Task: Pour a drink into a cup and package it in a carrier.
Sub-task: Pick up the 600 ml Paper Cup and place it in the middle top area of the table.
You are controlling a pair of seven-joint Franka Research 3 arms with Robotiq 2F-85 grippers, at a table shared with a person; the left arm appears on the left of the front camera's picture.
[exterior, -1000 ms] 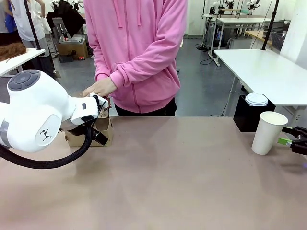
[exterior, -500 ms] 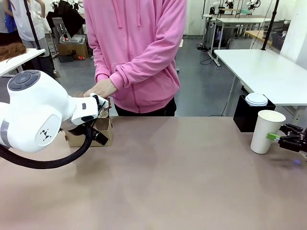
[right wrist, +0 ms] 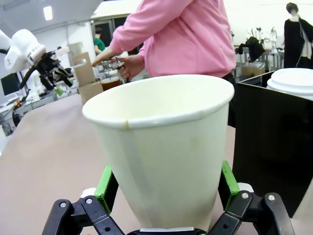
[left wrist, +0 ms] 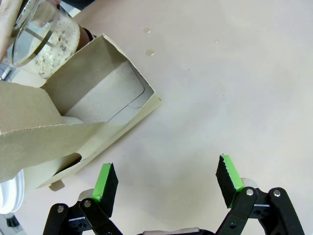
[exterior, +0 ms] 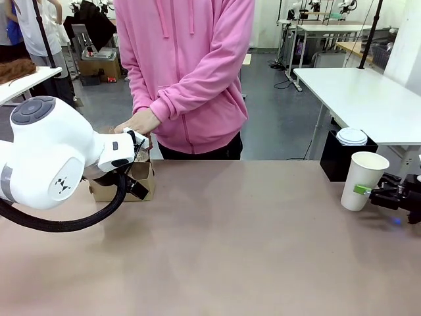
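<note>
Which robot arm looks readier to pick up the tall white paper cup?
Right. The right gripper straddles the tall white paper cup; the left gripper hangs open beside the brown cardboard carrier, far from the cup.

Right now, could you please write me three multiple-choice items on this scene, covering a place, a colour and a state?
1. Where is the cup? A in the person's hand; B between the right gripper's pads; C on the floor.
2. The person's top is: A grey; B pink; C blue.
3. The left gripper is: A open; B shut on a spoon; C shut on a cloth.
B: green pads flank its wall. B: it is plainly pink. A: its pads stand apart over bare table.
</note>
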